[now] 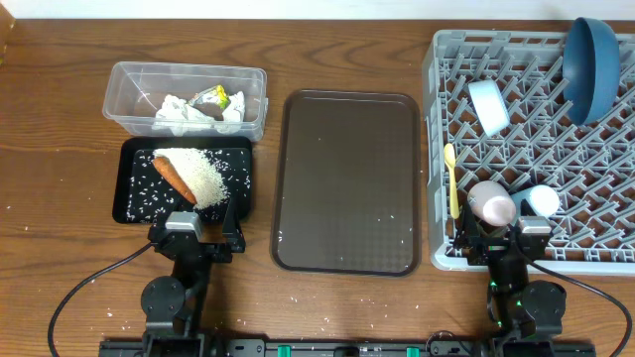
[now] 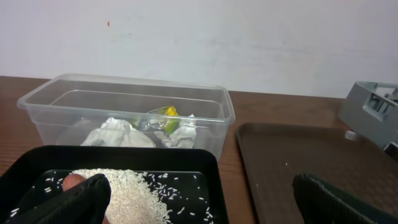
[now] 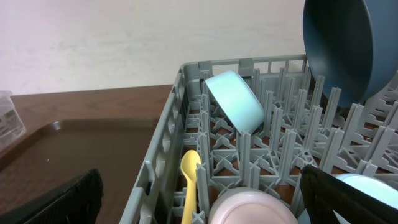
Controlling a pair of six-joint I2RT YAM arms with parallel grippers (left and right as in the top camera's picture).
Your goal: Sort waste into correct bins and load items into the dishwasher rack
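Observation:
The clear tub point(image 1: 127, 99) holds crumpled white tissue point(image 1: 179, 111) and the yellow-green wrapper point(image 1: 213, 98); both also show in the left wrist view, tissue point(image 2: 118, 134) and wrapper point(image 2: 163, 116). The black tray point(image 1: 134, 203) holds the orange carrot point(image 1: 175, 177) and a heap of rice point(image 1: 203, 174). The grey rack point(image 1: 605, 159) holds the blue plate point(image 1: 590, 64), a pale blue cup point(image 1: 487, 105), the yellow spoon point(image 1: 450, 178), the pink cup point(image 1: 492, 203) and a second pale blue cup. My left gripper point(image 1: 196, 230) is open and empty at the black tray's near edge. My right gripper point(image 1: 501, 236) is open and empty at the rack's near edge.
A large brown serving tray point(image 1: 347, 178) lies between the black tray and the rack. A few rice grains are scattered on it point(image 1: 392, 220) and on the wooden table near the front edge point(image 1: 119, 315). A white wall stands behind the table.

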